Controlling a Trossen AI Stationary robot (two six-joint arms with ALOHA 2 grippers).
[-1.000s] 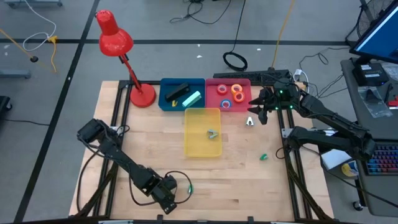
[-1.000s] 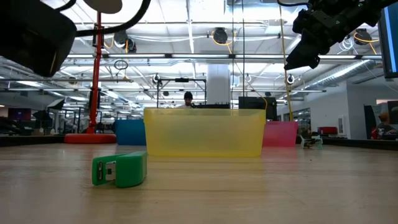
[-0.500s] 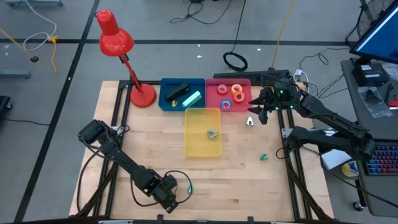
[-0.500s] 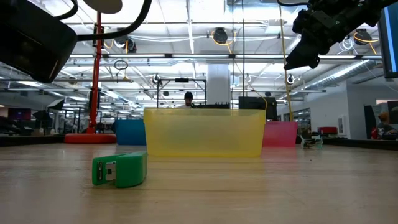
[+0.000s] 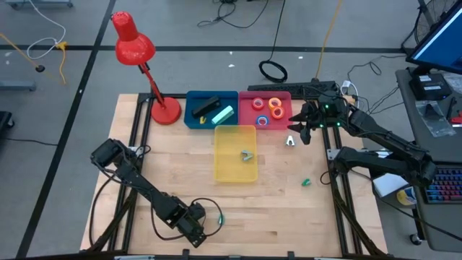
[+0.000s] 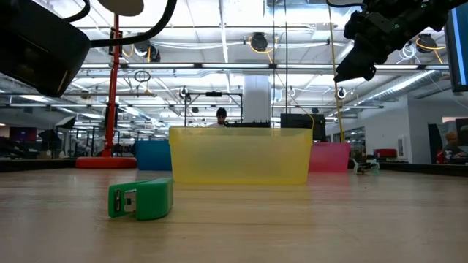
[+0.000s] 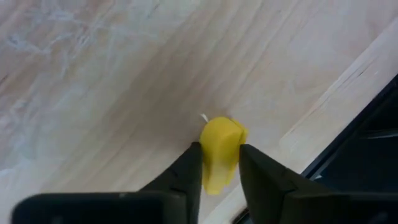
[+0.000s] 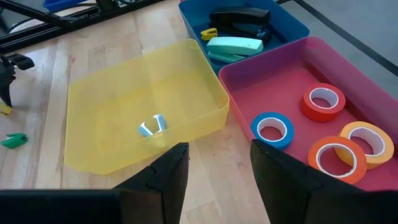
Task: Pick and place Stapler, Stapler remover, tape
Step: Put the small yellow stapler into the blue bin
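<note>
In front of the yellow bin (image 5: 234, 173), a little to its left and toward the table's front edge, the left gripper (image 7: 219, 163) is down at the wood with its two fingers pressed against either side of a small yellow piece (image 7: 221, 142). It looks clamped on it, though the piece is not yet lifted off the board. A small green stapler (image 6: 141, 199) lies loose on the table just beside that gripper, in front of the yellow bin.

Behind the yellow bin and a little to its left, the blue bin (image 8: 292, 22) already holds a black stapler (image 8: 239, 15), a pale teal one (image 8: 235, 45) and a small yellow item. The yellow bin itself holds one stapler remover (image 8: 152, 126).

Behind the yellow bin and to its right, the pink bin (image 8: 249, 78) holds the tape (image 8: 271, 129) — four rolls: blue, red, orange and yellow. No roll shows on the open table, so that part looks finished.

To the right of the yellow bin, a small pale piece (image 5: 289, 141) and a small green piece (image 5: 305, 182) lie on the bare wood. The right gripper (image 5: 297, 128) hangs in the air above the pale one, beside the pink bin, fingers apart and empty.

By my judgement the sort is well past halfway — four small loose items remain.
</note>
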